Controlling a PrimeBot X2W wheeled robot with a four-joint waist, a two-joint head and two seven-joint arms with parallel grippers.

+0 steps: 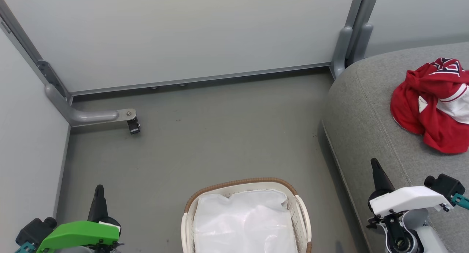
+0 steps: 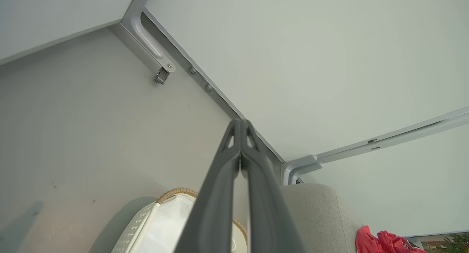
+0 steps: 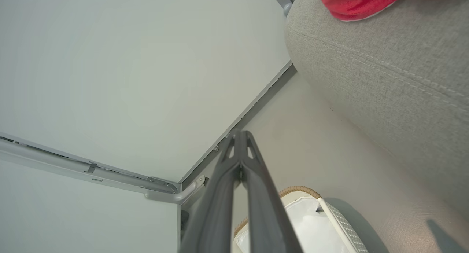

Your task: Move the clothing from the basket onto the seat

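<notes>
Left gripper (image 1: 98, 194) and right gripper (image 1: 376, 170) are both pinched shut and empty, the left above the floor (image 1: 220, 146), the right at the seat's (image 1: 366, 113) front edge. Between them on the floor, the basket (image 1: 240, 183) has a white plastic liner (image 1: 245, 223) inside and no red visible. The clothing (image 1: 428, 113) lies crumpled on the seat, not in the basket. The basket's near end and the clothing's right side are cut off, and the liner may hide something.
</notes>
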